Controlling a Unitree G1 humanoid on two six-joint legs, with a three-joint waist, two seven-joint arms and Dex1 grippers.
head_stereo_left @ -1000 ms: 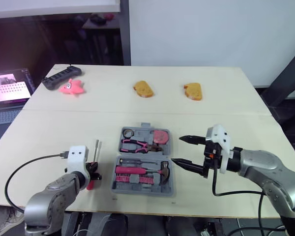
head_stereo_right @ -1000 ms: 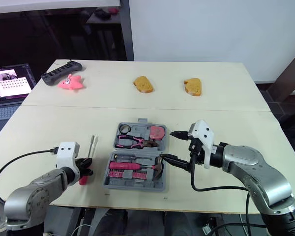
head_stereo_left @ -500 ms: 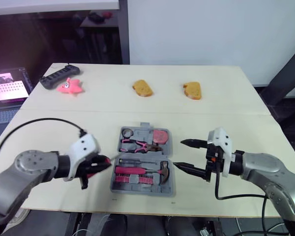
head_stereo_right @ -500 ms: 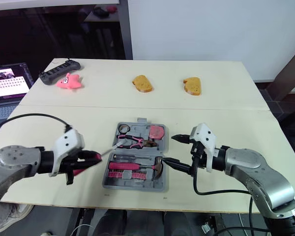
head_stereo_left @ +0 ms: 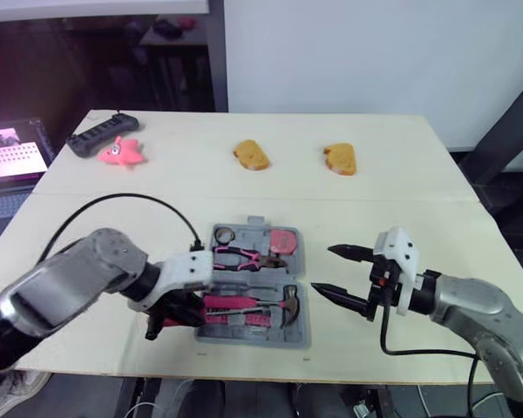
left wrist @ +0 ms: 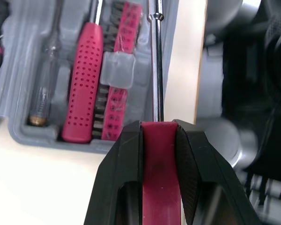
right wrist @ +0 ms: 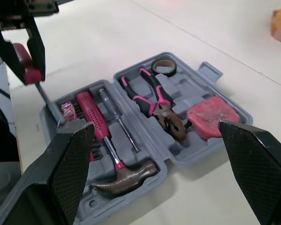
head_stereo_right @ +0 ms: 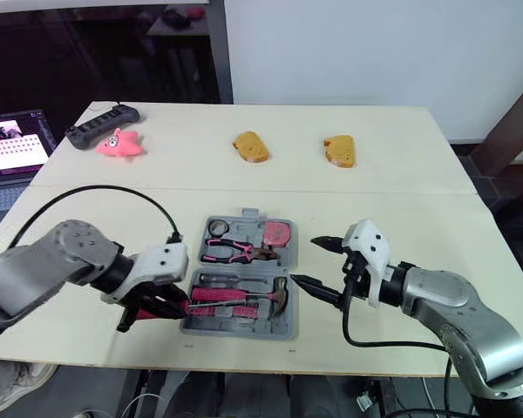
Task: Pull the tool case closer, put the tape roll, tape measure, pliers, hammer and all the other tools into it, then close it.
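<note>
A pale wooden table [head_stereo_left: 401,218] carries the open grey plastic tool case [head_stereo_right: 244,327], which lies between the two sets of fingers. The right gripper [head_stereo_left: 323,268] has its black fingers spread wide and released, their tips just beside the case's side and apart from it. The left gripper [left wrist: 158,136] is clenched on the red handle of a steel-shafted screwdriver [left wrist: 157,154], whose shaft runs ahead of the fingertips past the case's edge, over its inside; contact there is unclear. Inside, beyond those fingertips, sit the red-handled hammer [right wrist: 99,126], pink-gripped pliers [right wrist: 154,101], pink tape measure [right wrist: 210,117] and dark tape roll [right wrist: 164,67].
</note>
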